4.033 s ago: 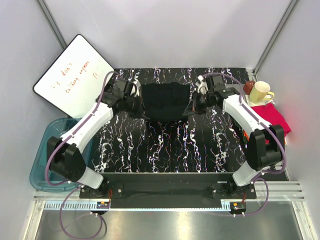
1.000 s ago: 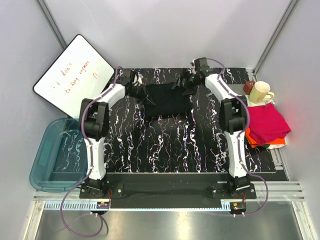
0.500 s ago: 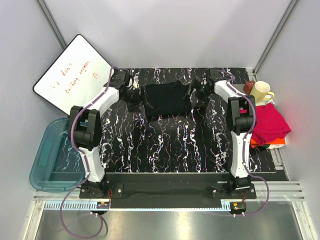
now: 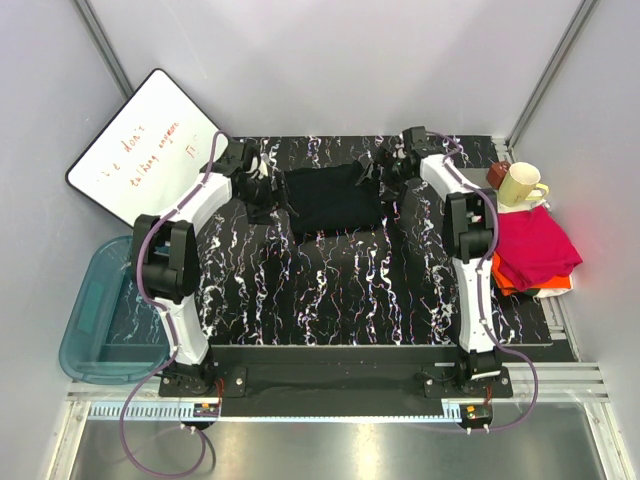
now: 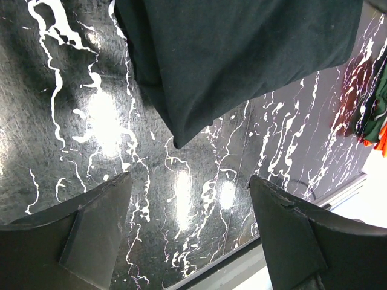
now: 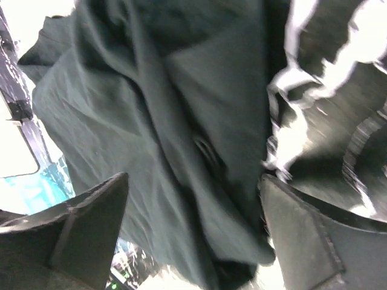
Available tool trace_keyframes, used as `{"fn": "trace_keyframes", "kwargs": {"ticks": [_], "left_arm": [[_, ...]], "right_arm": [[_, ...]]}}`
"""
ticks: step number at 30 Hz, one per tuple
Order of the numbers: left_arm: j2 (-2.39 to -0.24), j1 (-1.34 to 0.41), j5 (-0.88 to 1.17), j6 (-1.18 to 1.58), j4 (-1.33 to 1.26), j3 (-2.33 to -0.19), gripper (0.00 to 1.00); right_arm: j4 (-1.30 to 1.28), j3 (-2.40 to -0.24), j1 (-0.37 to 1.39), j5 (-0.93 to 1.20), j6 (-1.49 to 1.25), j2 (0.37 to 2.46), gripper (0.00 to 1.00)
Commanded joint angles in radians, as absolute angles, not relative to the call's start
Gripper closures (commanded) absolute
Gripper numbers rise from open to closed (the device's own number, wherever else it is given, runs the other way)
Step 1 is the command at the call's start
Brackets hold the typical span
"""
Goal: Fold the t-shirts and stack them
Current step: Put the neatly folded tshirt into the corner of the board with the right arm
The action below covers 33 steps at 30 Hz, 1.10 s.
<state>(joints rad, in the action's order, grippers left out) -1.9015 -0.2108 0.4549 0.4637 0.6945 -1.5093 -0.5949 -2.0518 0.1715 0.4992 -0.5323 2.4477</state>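
Jaws: left gripper (image 5: 187,208) and right gripper (image 6: 193,220) are now spread apart, nothing clamped | Change: black t-shirt (image 4: 333,200) is just released, laid partly folded at far middle of table (image 4: 330,290) | Task: fold not done yet; stacking with pink t-shirt (image 4: 537,243) at right edge is still owed.

Pale grey walls (image 4: 330,60) on three sides, silver metal posts (image 4: 103,45) running up the back corners. Black tabletop (image 4: 330,290) with white marble-ish veins, pretty glossy, bright blobs of light (image 5: 103,115) bouncing off it in the left wrist view. Whiteboard (image 4: 145,150) with orange scribbles at the back left, tilted. See-through blue tub (image 4: 95,320) just off the table's left edge. Silver rail (image 4: 330,400) along the near edge, brushed metal surface (image 4: 330,450) below that.
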Motion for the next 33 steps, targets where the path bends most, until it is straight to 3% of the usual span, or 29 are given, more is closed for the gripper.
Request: {"fn": "trace_keyframes", "kwargs": {"ticks": [1,3,4,6,8,9,25,33], "left_arm": [[-1.856,-0.204,0.44,0.443,0.699,-1.525,0.17],[-1.864,-0.202,0.442,0.44,0.706,-1.537,0.17],[-1.867,-0.201,0.445,0.44,0.707,-1.542,0.17],[-1.875,-0.199,0.445,0.436,0.715,-1.555,0.17],[-1.881,-0.201,0.448,0.433,0.719,-1.563,0.17],[-1.882,-0.199,0.446,0.43,0.724,-1.566,0.17],[-1.956,-0.196,0.491,0.417,0.738,-1.618,0.17],[-2.002,-0.195,0.526,0.408,0.738,-1.657,0.17]], "right_arm": [[-0.698,-2.164,0.274,0.474,-0.476,2.574,0.11],[-0.828,-2.294,0.325,0.431,-0.425,2.65,0.26],[-0.865,-2.333,0.336,0.419,-0.414,2.67,0.45],[-0.952,-2.404,0.35,0.368,-0.394,2.713,0.72],[-0.995,-2.402,0.353,0.312,-0.382,2.714,0.95],[-1.005,-2.392,0.353,0.284,-0.359,2.694,0.99],[-1.025,-1.677,0.338,-0.041,-0.167,2.143,1.0],[-1.04,-1.48,0.276,-0.081,-0.196,1.982,1.0]]}}
